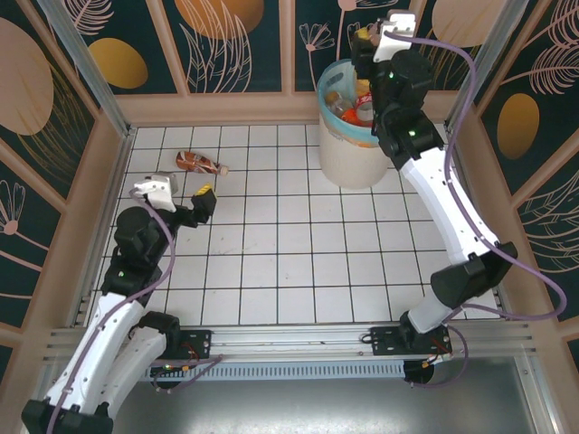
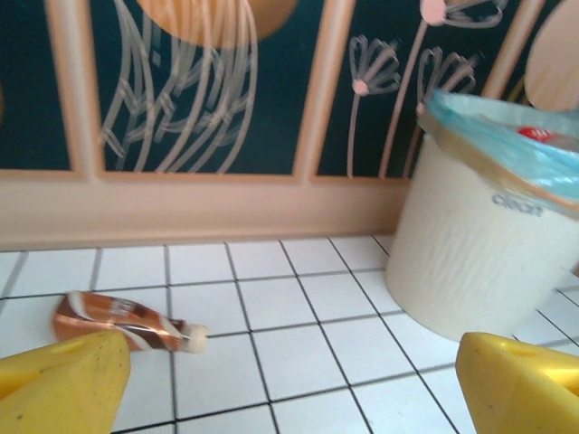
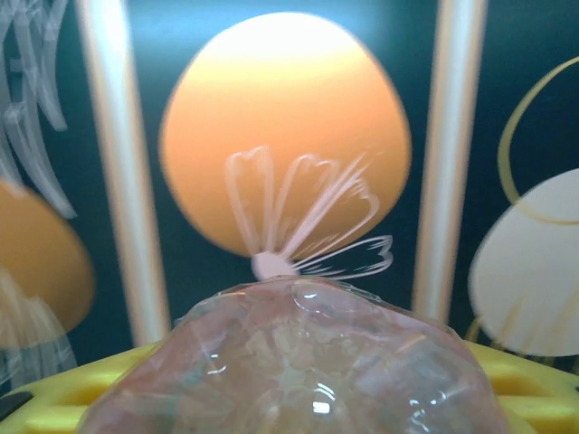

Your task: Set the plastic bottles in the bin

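Right gripper [image 3: 289, 402] is pinching a crumpled clear bottle [image 3: 298, 353], up over the far rim of the bin [image 1: 348, 167]. Left gripper [image 1: 201, 204] is spread wide with nothing in it, high over the tiles [image 1: 289, 244], well off to the left arm's side of the bin. One brown bottle [image 1: 201, 163] lies on its side just beyond it, also well apart from the bin. Several bottles [image 1: 355, 107] sit inside the bin, near the rim.

Risks as I see them:
- Drop point looks marginal. The clear bottle hangs at the bin's far edge, not its centre. Released there, it could clip the rim or fall between the bin and the back wall [image 3: 289, 136].
- It's light and crushed, so it may bounce off the pile and hop out.
- The brown bottle is round and free on the tiles, and in the left wrist view it sits toward the left finger [image 2: 54, 389], not centred. A straight-in approach could nudge it and send it rolling.

Can't make out:
- The right arm [image 1: 452, 208] covers much of the bin's mouth, so no count and no read on how full it is.
- The right wrist camera faces the wall, not the bin. Its yellow fingers [image 3: 534, 389] are cut off at the bottom, and the clear bottle's cap and label are hidden.
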You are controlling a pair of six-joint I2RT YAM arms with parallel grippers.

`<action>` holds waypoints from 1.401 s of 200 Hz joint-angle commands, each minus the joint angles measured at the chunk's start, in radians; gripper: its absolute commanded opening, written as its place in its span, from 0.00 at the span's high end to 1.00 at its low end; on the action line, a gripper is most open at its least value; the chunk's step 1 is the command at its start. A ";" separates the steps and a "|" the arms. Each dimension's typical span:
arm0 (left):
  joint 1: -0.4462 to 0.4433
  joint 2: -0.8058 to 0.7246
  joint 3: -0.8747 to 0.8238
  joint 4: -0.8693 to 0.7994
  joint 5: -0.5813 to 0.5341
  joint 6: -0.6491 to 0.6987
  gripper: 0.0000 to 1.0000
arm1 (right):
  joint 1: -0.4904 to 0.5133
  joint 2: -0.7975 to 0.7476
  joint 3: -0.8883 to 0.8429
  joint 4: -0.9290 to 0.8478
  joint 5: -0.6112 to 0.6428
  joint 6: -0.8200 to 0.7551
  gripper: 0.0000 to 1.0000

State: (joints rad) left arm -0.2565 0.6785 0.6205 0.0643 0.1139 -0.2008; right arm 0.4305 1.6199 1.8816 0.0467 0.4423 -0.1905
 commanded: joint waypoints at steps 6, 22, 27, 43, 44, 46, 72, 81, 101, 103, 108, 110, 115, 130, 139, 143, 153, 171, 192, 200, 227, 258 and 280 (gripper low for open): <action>0.000 0.045 0.042 0.020 0.133 -0.045 0.09 | -0.046 0.111 0.102 0.033 0.197 -0.109 0.57; -0.001 0.050 0.041 -0.001 0.106 -0.038 0.09 | -0.068 0.153 0.112 0.018 0.219 -0.108 0.57; -0.001 0.049 0.039 -0.005 0.095 -0.035 0.09 | -0.074 0.161 0.108 0.012 0.218 -0.100 0.57; -0.001 0.042 0.032 -0.012 0.080 -0.025 0.09 | -0.089 0.180 0.089 -0.005 0.210 -0.071 0.57; -0.001 0.041 0.032 -0.012 0.079 -0.024 0.09 | -0.089 0.182 0.087 -0.004 0.209 -0.070 0.57; -0.001 0.040 0.032 -0.012 0.079 -0.025 0.09 | -0.091 0.184 0.083 -0.005 0.209 -0.067 0.57; -0.002 0.038 0.028 -0.008 0.081 -0.025 0.09 | -0.121 0.221 0.060 -0.052 0.180 -0.007 0.57; 0.000 0.039 0.027 -0.009 0.082 -0.024 0.09 | -0.128 0.239 0.063 -0.072 0.175 0.005 0.57; 0.000 0.037 0.025 -0.012 0.081 -0.021 0.09 | -0.127 0.270 0.059 -0.090 0.183 -0.013 0.56; -0.001 0.038 0.025 -0.012 0.081 -0.020 0.09 | -0.121 0.271 0.054 -0.081 0.190 -0.023 0.56; -0.002 0.039 0.024 -0.013 0.080 -0.018 0.09 | -0.115 0.272 0.044 -0.068 0.207 -0.040 0.56; -0.001 0.038 0.025 -0.013 0.080 -0.018 0.09 | -0.113 0.272 0.042 -0.066 0.211 -0.045 0.56; -0.001 0.040 0.025 -0.015 0.079 -0.017 0.09 | -0.109 0.271 0.036 -0.062 0.219 -0.052 0.56; 0.000 0.047 0.027 -0.018 0.077 -0.017 0.09 | -0.101 0.262 0.022 -0.068 0.229 -0.048 0.56; -0.001 0.053 0.031 -0.021 0.076 -0.018 0.09 | -0.095 0.260 0.023 -0.089 0.237 -0.031 0.56; 0.000 0.055 0.033 -0.021 0.075 -0.019 0.09 | -0.091 0.261 0.028 -0.107 0.237 -0.023 0.55; -0.001 0.059 0.037 -0.024 0.074 -0.018 0.09 | -0.079 0.270 0.045 -0.149 0.249 -0.008 0.55; 0.000 0.067 0.038 -0.028 0.067 -0.019 0.09 | -0.053 0.305 0.080 -0.217 0.290 -0.003 0.54; -0.001 0.067 0.038 -0.032 0.060 -0.018 0.09 | -0.051 0.378 0.152 -0.329 0.308 0.032 0.54; 0.000 0.066 0.038 -0.034 0.057 -0.018 0.09 | -0.057 0.410 0.182 -0.378 0.303 0.054 0.54; -0.002 0.064 0.034 -0.035 0.050 -0.019 0.09 | -0.089 0.516 0.312 -0.556 0.258 0.139 0.53; -0.001 0.073 0.038 -0.038 0.044 -0.016 0.09 | -0.130 0.612 0.448 -0.705 0.194 0.200 0.50; -0.001 0.081 0.040 -0.044 0.044 -0.015 0.09 | -0.158 0.642 0.495 -0.757 0.150 0.226 0.49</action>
State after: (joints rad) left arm -0.2565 0.7502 0.6304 0.0307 0.1719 -0.2218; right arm 0.2955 2.1841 2.3444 -0.5007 0.6956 -0.0868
